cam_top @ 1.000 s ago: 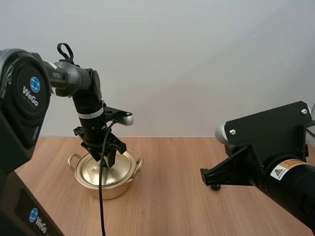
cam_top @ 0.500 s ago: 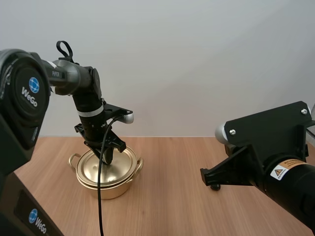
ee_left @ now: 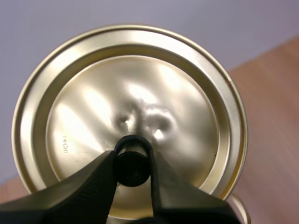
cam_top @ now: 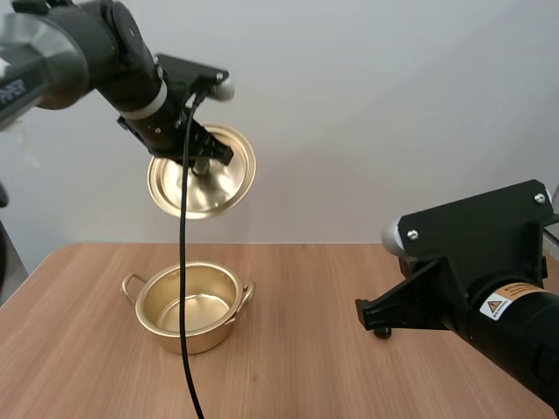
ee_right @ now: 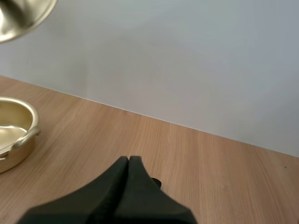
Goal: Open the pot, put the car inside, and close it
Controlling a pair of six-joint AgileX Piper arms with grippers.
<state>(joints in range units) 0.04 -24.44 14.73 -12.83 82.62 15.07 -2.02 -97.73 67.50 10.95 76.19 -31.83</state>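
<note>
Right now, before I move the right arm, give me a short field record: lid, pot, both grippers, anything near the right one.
lid: round gold metal lid, tilted, in the air above the pot
left gripper: shut on the lid's black knob
pot: gold two-handled pot, open on the wooden table, nothing visible inside
right gripper: fingers together, holding nothing, well above the table
near right gripper: small dark object just past its tips, too hidden to identify

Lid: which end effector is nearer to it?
Left. The left end effector pinches the knob of the lid, high above the open pot; the right end effector hangs shut, well above the table, well away.
</note>
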